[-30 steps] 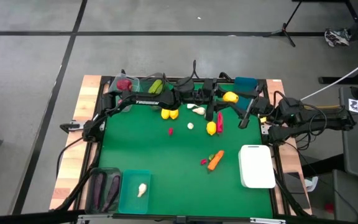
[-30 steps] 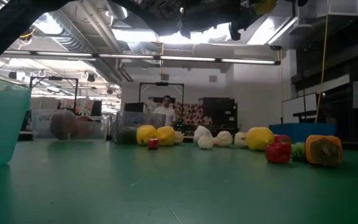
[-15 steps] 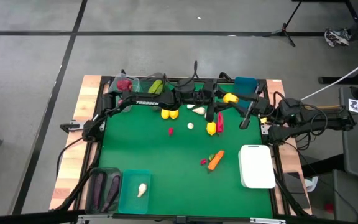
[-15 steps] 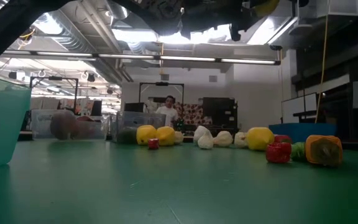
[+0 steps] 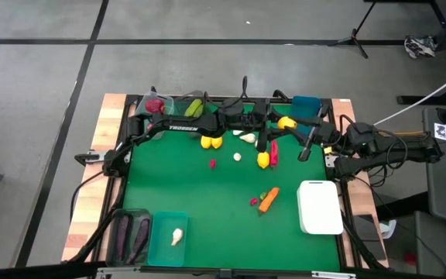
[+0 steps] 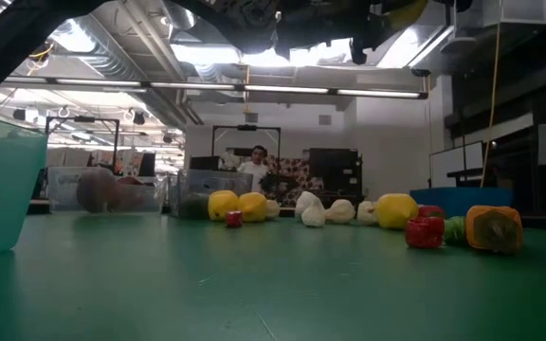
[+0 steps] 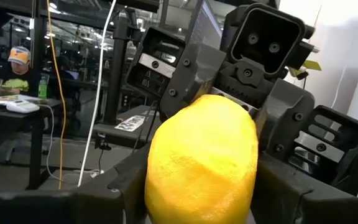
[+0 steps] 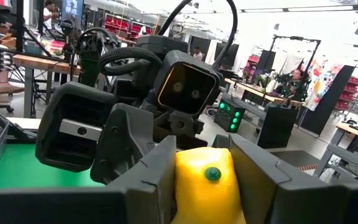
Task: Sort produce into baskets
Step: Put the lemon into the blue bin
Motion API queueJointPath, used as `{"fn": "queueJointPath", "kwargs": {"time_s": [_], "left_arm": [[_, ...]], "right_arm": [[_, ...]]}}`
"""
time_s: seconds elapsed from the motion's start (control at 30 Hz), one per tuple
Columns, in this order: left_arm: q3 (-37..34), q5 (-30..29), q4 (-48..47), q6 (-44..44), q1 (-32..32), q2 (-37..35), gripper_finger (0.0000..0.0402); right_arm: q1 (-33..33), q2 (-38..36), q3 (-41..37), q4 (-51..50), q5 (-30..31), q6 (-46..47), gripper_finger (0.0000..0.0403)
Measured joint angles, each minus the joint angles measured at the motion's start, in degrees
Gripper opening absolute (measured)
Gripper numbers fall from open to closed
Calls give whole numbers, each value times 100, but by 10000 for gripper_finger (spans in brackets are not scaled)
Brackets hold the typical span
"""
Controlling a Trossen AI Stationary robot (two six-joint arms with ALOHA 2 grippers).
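A yellow lemon (image 5: pixel 286 122) hangs in the air over the table's far edge, between my two grippers, which face each other. My left gripper (image 7: pixel 199 186) reaches in from the table's left and is opening to let go of it. My right gripper (image 8: pixel 205 183) comes from the right and is shut on the same lemon. On the green table (image 5: pixel 200 194) lie two lemons (image 5: pixel 211 141), another lemon (image 5: pixel 263 160), a red pepper (image 5: pixel 273 151), garlic bulbs (image 5: pixel 245 137) and a carrot (image 5: pixel 268 200). My left gripper has the lemon's two sides (image 7: pixel 160 180) between its opening fingers (image 7: pixel 126 183), coming level from the table's left. The lemon is lifted clear of the table. My right gripper pinches the lemon's end with the green stem nub (image 8: pixel 212 173) between its fingers (image 8: pixel 157 174), coming level from the table's right.
Clear tubs with a red fruit (image 5: pixel 155 104) and a cucumber (image 5: pixel 193 107) stand at the far left, a blue tub (image 5: pixel 306 104) at the far right. A white tray (image 5: pixel 319 206) lies near right. A grey tub with eggplants (image 5: pixel 128 235) and a teal tub (image 5: pixel 168 238) stand near left.
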Motion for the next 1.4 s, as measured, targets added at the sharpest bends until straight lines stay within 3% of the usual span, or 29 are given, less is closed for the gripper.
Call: {"fn": "queueJointPath", "kwargs": {"time_s": [0.23,0.43,0.73,1.03,1.13,1.3,1.4], "left_arm": [[2,-77,-148,-29,4,0,286],[3,-81,-332,-29,9,-11,323],[2,38,-907,-7,-45,2,352],[2,-102,-1811,231,-6,2,356],[2,-281,-2337,235,78,2,356],[2,-302,-2812,187,133,2,356],[2,-300,-3051,139,131,2,356]], "right_arm": [[2,2,-7,-5,35,-21,128],[4,4,-9,0,50,-1,128],[-4,4,-9,-41,240,17,128],[-4,-117,-9,-109,520,16,128],[0,-255,-9,-146,1122,92,128],[-4,-348,-9,-445,3245,287,128],[-45,-346,-9,-752,4009,553,128]]}}
